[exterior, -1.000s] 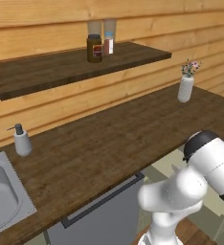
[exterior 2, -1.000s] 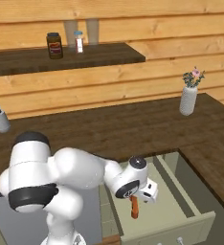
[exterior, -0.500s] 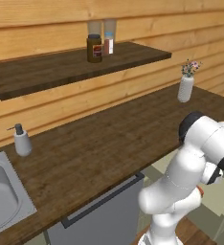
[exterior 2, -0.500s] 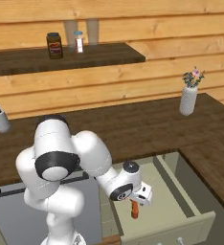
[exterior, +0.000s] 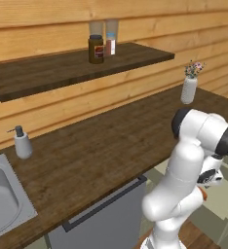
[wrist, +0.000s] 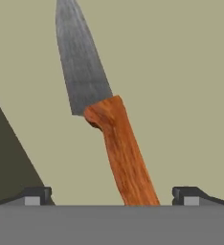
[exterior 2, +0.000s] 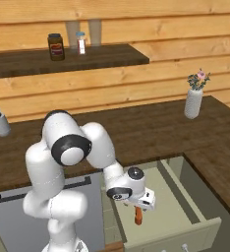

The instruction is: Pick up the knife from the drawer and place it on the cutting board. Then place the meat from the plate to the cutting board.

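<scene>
Sage-green drawer (exterior 2: 186,216) stands pulled out at the lower right of the right base view, its pale floor bare on the right side and bounded by a front wall at the bottom edge and a side wall toward the right. Dark wooden counter (exterior 2: 151,130) overhangs the drawer's rear edge at frame centre. The gripper (exterior 2: 145,200) hangs low over the left part of the drawer floor, jaws spread wide and holding nothing. The knife (wrist: 102,112) lies flat on the drawer floor directly below it; in the hand view the grey blade runs toward the upper left of the frame and the reddish-brown wooden handle descends to the bottom centre, passing between the two fingertips (wrist: 35,195) without touching either. Open floor lies on both sides of the handle. A dark wedge at the lower left of the hand view marks the drawer's edge.
</scene>
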Available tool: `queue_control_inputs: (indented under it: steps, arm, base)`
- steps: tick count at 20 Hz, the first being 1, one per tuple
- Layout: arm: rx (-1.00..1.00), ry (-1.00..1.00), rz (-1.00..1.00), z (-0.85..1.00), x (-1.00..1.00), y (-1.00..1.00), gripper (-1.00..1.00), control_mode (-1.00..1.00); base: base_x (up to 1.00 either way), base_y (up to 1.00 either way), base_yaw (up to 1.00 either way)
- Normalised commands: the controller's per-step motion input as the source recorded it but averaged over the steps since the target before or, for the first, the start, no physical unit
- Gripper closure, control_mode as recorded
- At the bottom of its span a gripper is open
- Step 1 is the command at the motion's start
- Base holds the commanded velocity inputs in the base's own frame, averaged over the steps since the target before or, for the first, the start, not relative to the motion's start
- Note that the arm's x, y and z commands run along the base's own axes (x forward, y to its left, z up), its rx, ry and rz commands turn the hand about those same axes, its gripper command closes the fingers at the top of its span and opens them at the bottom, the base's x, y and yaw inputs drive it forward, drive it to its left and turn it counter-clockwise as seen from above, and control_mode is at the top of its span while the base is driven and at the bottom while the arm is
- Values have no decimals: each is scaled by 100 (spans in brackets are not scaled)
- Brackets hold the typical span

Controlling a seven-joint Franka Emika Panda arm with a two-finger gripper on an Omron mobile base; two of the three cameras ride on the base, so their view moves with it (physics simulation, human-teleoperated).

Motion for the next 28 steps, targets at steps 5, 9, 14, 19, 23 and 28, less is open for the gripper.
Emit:
queue_control_inputs:
  steps: [5,9,14,19,23,28]
  arm:
    - [2,0,1,0,7,-37,-100,-100]
    - [0,0,0,-26,0,-23,-100,-100]
    - [0,0,3,-39,-2,6,-100,-100]
    - [-1,0,2,-31,-1,20,100,-100]
    - [0,0,3,-15,-1,11,100,-100]
    - [0,0,2,4,-6,0,100,-100]
  base:
    - [0,0,0]
    - [0,0,0]
    - [0,0,0]
    - [0,0,0]
    - [0,0,0]
    - [0,0,0]
